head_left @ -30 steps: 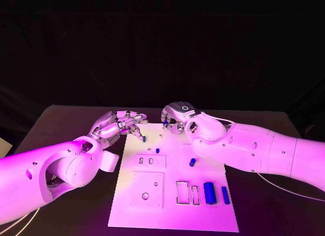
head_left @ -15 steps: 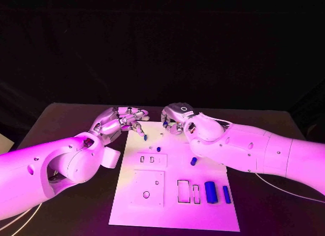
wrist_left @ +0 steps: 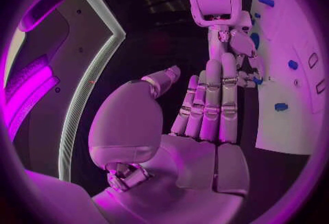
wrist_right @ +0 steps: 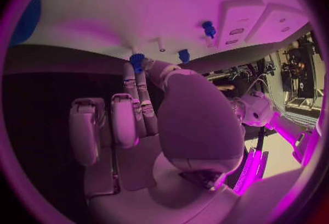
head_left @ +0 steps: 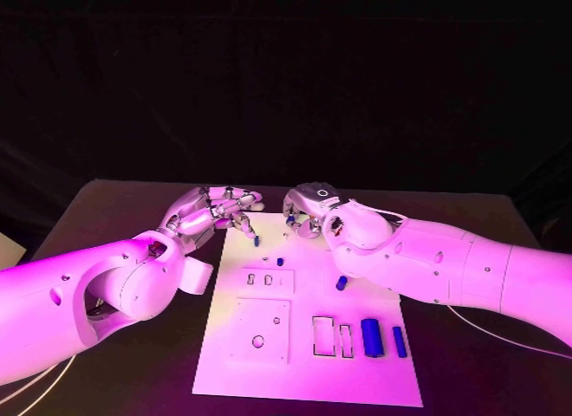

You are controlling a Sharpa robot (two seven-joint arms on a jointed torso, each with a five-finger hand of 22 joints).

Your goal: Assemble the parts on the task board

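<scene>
Head view: white task board (head_left: 314, 347) flat in the middle of the black table (head_left: 111, 217), long side running away from the robot. Near the board's right front corner, two long blue parts (head_left: 371, 338) lying side by side, just beside two slim rectangular slots. Further up the board, a small blue part (head_left: 341, 282) lying loose and a smaller blue peg (head_left: 280, 261) near the centre line. At the far end of the board, both hands close together, tips nearly meeting. Left hand (head_left: 214, 215) over the far left edge, holding nothing, fingers lying straight together. Right hand (head_left: 308, 211) over the far end, touching a small blue piece (wrist_right: 137, 60) at a fingertip in the right wrist view, other fingers curled in; cannot tell whether actually gripped.
</scene>
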